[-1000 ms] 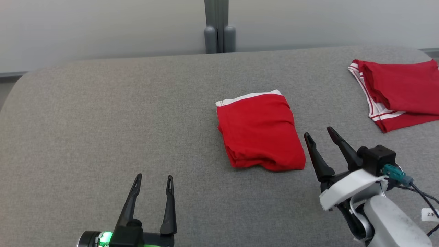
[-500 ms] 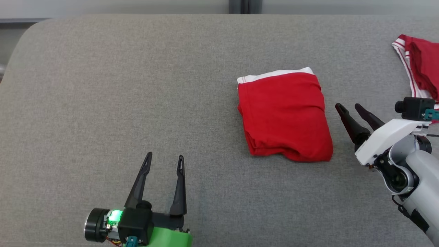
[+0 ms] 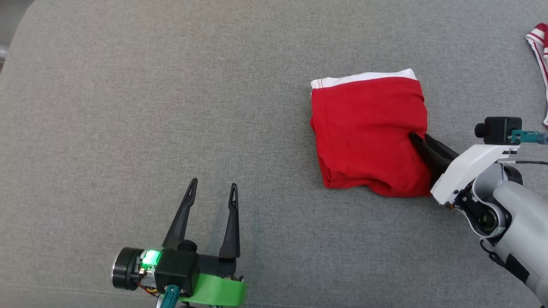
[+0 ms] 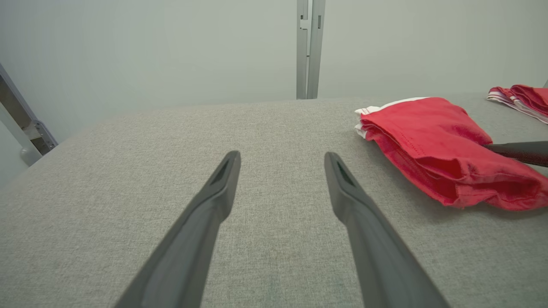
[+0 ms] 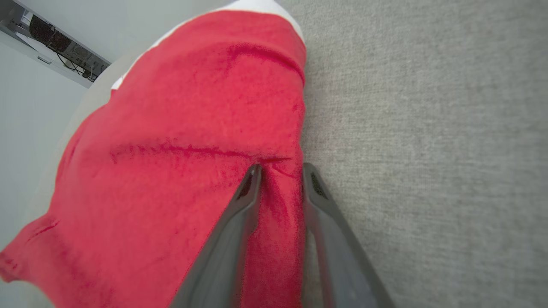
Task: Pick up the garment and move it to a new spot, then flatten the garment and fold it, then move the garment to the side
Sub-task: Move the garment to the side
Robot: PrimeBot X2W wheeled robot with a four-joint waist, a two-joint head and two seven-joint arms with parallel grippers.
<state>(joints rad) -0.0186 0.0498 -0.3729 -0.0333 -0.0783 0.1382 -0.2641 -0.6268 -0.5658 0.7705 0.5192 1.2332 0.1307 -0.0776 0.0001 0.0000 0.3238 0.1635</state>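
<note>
The garment (image 3: 368,132) is a folded red piece with a white band at its far edge, lying on the grey cloth-covered table (image 3: 171,107). It also shows in the left wrist view (image 4: 428,141) and the right wrist view (image 5: 192,128). My right gripper (image 3: 421,139) reaches in from the right. Its fingers are drawn close together on the garment's right edge, with a fold of red cloth pinched between them (image 5: 280,171). One dark finger (image 4: 513,152) pokes into the cloth. My left gripper (image 3: 214,184) stands open and empty over bare table, well to the garment's left (image 4: 282,156).
A second red garment with white stripes (image 3: 539,42) lies at the table's far right edge (image 4: 518,96). A grey post (image 4: 309,47) stands behind the table against a pale wall. The table's rounded left corner is at the upper left.
The head camera has tilted down, shifting the whole picture. My right gripper has moved left onto the garment's right edge and its fingers have closed in on the cloth. The left gripper has moved a little lower.
</note>
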